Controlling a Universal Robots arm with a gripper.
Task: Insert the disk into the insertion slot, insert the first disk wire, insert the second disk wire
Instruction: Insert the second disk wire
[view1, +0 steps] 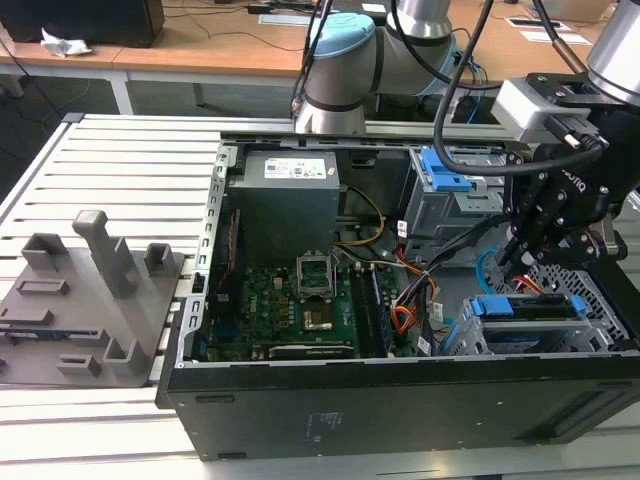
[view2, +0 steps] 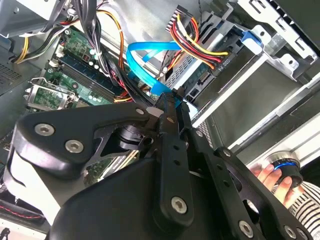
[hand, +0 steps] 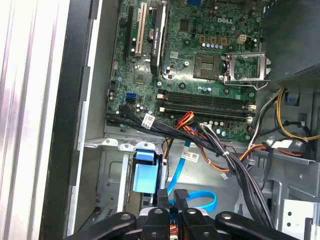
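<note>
Disk (view1: 527, 309) sits in its blue carrier inside the insertion slot (view1: 600, 300), at the exterior view's right, low in the open PC case (view1: 400, 400). Gripper (view1: 520, 250) hangs just above the disk's back edge, amid cables. Risk, imo: a finger snags the orange/black wire bundle (view1: 402, 318) nearby and drags a plug loose.

Second wrist view: gripper (view2: 172, 97) fingers look pressed together w/ something thin and light blue at the tips, prob. the second disk wire (view2: 142, 62), which loops just beyond them. Red/yellow/black power wires (view2: 192, 37) already run into a black plug at the drive's rear. If the flat cable twists in the pinch, its connector could meet the port crooked. A person's fingers (view2: 272, 181) hold a round device close by.

First wrist view: gripper (hand: 172, 196) tips close together, the blue cable (hand: 197, 197) curling beside them. Blue latch (hand: 146, 175) and black wire harness (hand: 220, 150) crowd the approach; motherboard (hand: 190, 60) lies well apart.
</note>
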